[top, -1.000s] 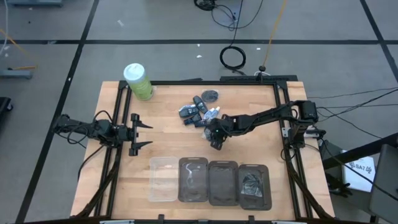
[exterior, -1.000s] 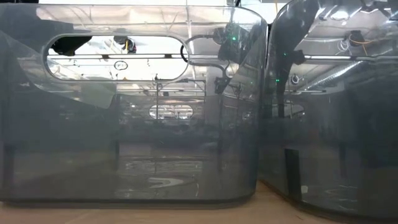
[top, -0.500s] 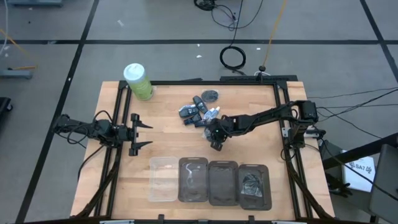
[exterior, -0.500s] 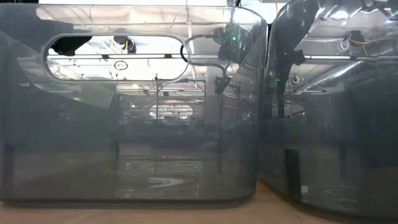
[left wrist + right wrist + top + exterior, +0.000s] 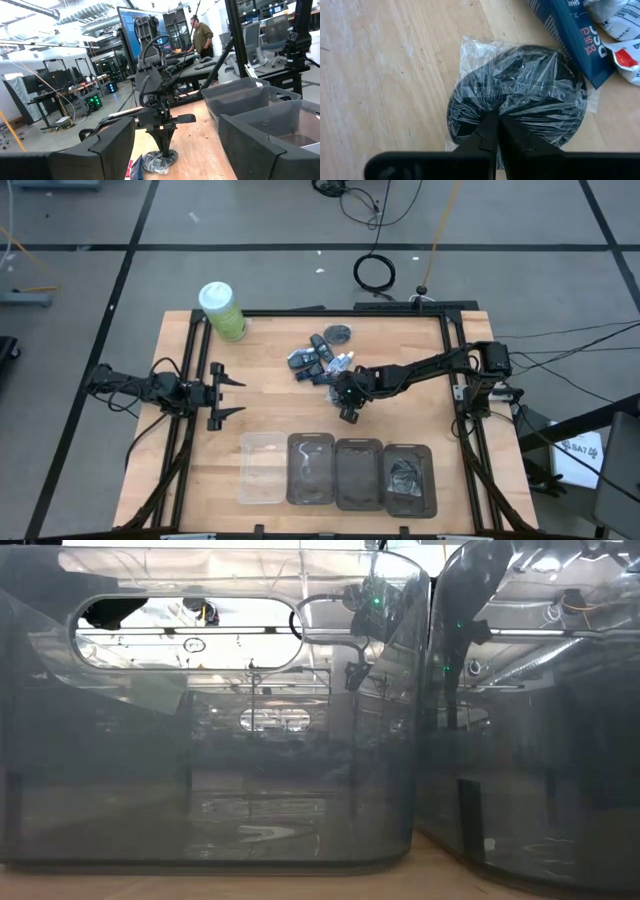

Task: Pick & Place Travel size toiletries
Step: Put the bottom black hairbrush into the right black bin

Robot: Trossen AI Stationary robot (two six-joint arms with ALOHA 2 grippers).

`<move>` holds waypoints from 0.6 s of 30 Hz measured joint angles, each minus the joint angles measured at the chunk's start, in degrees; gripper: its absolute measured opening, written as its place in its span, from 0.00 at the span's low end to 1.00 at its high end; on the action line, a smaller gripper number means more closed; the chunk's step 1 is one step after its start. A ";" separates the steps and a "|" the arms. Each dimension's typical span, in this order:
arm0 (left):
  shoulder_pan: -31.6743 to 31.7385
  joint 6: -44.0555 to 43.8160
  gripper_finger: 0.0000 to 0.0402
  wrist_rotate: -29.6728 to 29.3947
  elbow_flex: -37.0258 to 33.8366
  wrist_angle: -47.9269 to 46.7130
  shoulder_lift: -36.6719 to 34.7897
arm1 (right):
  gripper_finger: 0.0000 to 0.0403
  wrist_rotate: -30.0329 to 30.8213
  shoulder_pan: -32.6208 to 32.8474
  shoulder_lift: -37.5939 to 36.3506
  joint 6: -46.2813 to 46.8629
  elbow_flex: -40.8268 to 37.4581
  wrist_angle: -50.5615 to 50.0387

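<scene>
Right wrist view: right gripper (image 5: 494, 125) fingers pinched together on plastic-wrapped black disc (image 5: 520, 90).

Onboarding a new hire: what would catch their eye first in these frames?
Probably the right gripper, shut on a black oval item in clear plastic wrap mid-table, beside the pile of toiletries. Next, the tall green canister at the far left corner. Then the row of bins along the near edge.

R tool (image 5: 492, 122) has closed, pinching clear wrap of black oval item (image 5: 520, 90).
</scene>
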 joint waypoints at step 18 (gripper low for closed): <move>0.01 0.00 0.70 -0.05 0.00 0.00 -0.02 | 0.00 0.33 -0.02 -7.33 -0.84 -0.22 -3.25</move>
